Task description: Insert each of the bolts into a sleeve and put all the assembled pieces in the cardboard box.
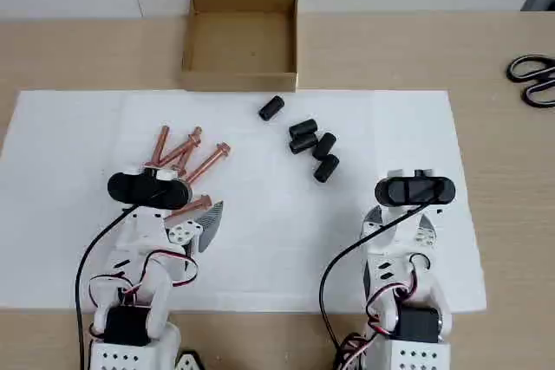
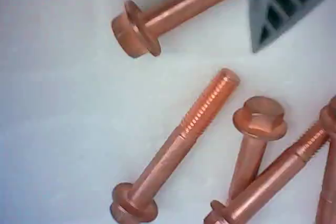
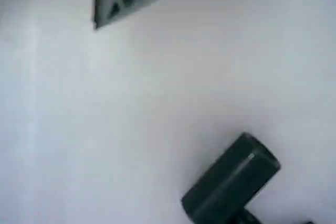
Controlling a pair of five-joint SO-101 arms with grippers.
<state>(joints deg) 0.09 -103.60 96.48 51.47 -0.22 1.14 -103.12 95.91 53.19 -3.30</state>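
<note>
The bolts (image 1: 208,162) lie fanned on the white sheet (image 1: 260,240); their near ends are hidden under the left arm (image 1: 149,190). Five sleeves (image 1: 324,146) lie apart from them, near the cardboard box (image 1: 238,81) on the worktop (image 1: 87,49). Left jaws, right jaws: both apart. Scissors (image 1: 533,80) are cut off at the edge.
</note>
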